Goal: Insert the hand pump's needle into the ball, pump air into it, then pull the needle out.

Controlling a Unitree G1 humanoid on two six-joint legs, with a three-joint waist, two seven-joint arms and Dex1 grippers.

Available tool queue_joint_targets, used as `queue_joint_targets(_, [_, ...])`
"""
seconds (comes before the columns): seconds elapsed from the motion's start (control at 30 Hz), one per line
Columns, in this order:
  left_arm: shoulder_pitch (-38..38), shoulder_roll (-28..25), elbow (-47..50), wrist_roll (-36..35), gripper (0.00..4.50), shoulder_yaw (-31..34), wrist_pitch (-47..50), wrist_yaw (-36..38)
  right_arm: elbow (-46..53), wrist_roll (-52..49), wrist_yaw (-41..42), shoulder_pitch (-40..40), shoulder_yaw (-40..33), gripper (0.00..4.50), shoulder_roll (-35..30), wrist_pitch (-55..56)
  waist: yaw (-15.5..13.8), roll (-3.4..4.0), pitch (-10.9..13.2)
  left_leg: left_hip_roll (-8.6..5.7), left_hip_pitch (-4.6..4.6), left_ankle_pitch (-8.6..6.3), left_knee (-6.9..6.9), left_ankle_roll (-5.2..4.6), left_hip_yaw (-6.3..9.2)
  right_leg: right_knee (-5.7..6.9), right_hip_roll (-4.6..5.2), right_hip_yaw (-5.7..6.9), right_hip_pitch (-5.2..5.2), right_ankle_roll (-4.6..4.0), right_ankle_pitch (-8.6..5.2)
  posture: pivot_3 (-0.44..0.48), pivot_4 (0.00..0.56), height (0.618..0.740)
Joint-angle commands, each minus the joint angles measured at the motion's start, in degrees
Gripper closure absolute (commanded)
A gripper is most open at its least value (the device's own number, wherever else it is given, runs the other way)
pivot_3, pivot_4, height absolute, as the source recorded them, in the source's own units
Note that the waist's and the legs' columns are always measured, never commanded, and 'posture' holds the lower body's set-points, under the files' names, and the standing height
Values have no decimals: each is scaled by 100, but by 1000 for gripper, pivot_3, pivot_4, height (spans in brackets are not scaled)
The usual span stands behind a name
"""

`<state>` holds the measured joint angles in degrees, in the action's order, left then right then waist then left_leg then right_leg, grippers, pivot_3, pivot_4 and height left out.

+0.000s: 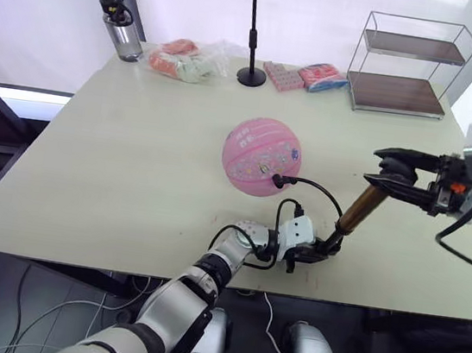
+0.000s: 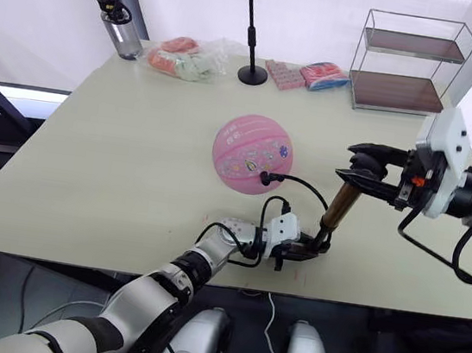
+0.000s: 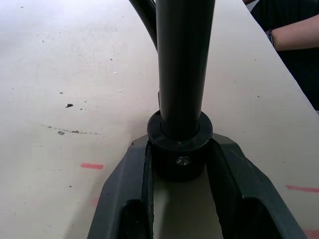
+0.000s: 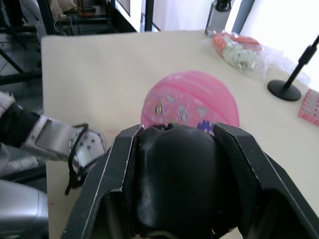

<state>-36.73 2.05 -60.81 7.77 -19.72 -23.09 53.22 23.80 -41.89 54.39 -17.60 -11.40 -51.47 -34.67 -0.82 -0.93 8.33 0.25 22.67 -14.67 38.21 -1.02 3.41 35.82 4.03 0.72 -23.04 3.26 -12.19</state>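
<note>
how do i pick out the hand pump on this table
Start at the pink ball mid-table and follow the thin black hose toward the near edge. It ends at the hand pump, a tilted gold-bronze cylinder, the only metal tube there.

We see the ball (image 1: pixel 262 156) mid-bench (image 1: pixel 114 178), hand pump (image 1: pixel 356 209) to its right nr front edge, tilted. Behind: water bottle (image 1: pixel 121 24) far left, stand (image 1: pixel 256 31) centre, wire shelf (image 1: pixel 410 67) far right.
</note>
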Motion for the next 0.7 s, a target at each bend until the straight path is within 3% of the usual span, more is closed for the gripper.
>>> queue_joint_targets(0.03, [256, -73, -400, 204, 3432, -97, 182, -40, -72, 525, -26, 471, 540, 2667, 210, 287, 2, 7, -4, 0, 0, 0, 0, 0, -1, 0, 0, 0, 0, 0, 0, 0, 150, 731])
queue_joint_targets(0.23, [274, -79, -384, 210, 3432, -101, 184, -34, -550, 1555, -162, 1064, 1197, 2667, 844, 1384, 10, -9, -37, 5, -7, 0, -2, 0, -1, 0, -4, 0, 2, -1, -1, 0, 150, 731])
queue_joint_targets(0.37, [278, -78, -380, 216, 3432, -100, 182, -32, -717, 1908, -87, 1185, 1316, 2667, 868, 1786, 11, -9, -37, 4, -25, 0, -1, 0, -3, 0, -3, -1, 20, -2, -1, 0, 150, 731])
queue_joint_targets(0.7, [294, -81, -385, 212, 3432, -94, 186, -29, -97, 417, 153, 148, 231, 2667, 246, 591, -5, 29, 11, -3, -9, 0, 1, 0, 0, -1, 4, 0, 13, -2, -1, 0, 150, 731])
